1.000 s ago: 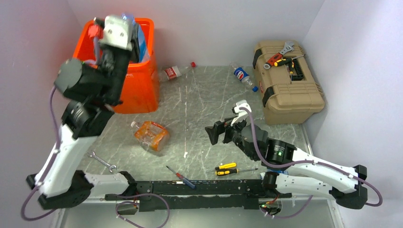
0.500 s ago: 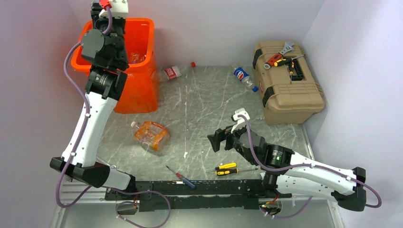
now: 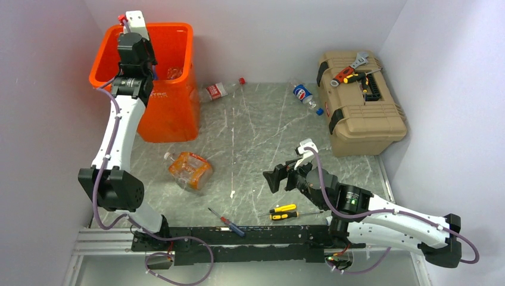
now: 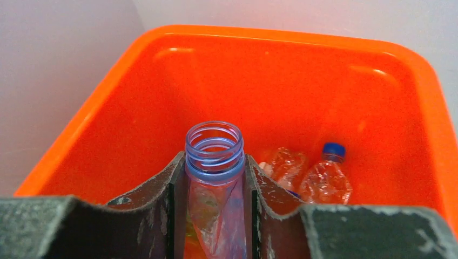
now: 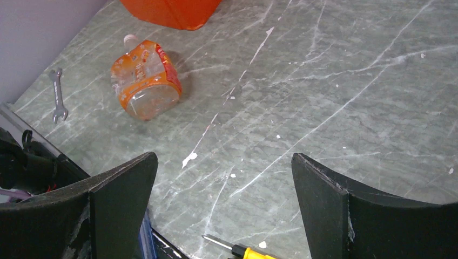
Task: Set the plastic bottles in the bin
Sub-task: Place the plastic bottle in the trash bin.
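My left gripper (image 3: 136, 46) hangs over the orange bin (image 3: 178, 113). In the left wrist view it (image 4: 214, 162) is shut on the neck of a clear bluish uncapped bottle (image 4: 214, 183), held above the bin's inside (image 4: 281, 35). Two clear bottles lie at the bin's bottom, one blue-capped (image 4: 325, 178). On the table lie an orange-labelled bottle (image 3: 189, 169), also in the right wrist view (image 5: 145, 81), a red-labelled bottle (image 3: 218, 90) and a blue-labelled bottle (image 3: 306, 95). My right gripper (image 3: 275, 179) is open and empty above the table (image 5: 224, 172).
A tan toolbox (image 3: 361, 104) with tools on top stands at the back right. Yellow-handled screwdrivers (image 3: 284, 211) and a red-and-blue one (image 3: 226, 221) lie near the front edge. A wrench (image 3: 130, 202) lies at the front left.
My left arm has straightened and lowered the bottle over the bin's opening. My right gripper has drifted slightly nearer, still open.
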You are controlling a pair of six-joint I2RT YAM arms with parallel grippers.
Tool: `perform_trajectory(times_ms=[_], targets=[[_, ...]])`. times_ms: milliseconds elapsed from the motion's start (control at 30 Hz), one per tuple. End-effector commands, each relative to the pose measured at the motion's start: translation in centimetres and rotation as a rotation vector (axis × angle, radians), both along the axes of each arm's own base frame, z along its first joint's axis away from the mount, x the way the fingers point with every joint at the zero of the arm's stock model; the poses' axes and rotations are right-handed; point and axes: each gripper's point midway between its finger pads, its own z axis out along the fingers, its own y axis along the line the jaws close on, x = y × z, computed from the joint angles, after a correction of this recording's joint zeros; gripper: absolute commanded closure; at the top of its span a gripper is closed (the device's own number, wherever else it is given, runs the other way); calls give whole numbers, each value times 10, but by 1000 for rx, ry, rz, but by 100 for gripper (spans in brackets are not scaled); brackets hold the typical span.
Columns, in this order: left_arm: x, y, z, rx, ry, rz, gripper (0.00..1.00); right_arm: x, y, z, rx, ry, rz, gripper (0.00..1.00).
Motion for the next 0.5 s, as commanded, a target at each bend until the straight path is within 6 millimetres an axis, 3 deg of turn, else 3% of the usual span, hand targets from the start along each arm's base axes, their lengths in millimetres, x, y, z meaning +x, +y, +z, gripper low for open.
perform_trajectory(times_ms=[0, 133, 200, 333, 400, 467], targets=[[7, -34, -15, -182, 55, -195, 100, 2, 2, 12, 47, -24, -1, 0], [17, -52, -37, -267, 88, -321, 100, 2, 6, 9, 41, -15, 5, 0], [15, -63, -32, -307, 61, -379, 100, 2, 7, 9, 31, -12, 6, 0], [9, -62, -18, -305, -4, -431, 100, 3, 4, 10, 26, -22, -1, 0], [11, -60, -19, -267, 15, -428, 80, 4, 5, 9, 21, -29, -1, 0], [12, -44, -26, -253, 49, -334, 45, 5, 5, 8, 16, -27, -3, 0]])
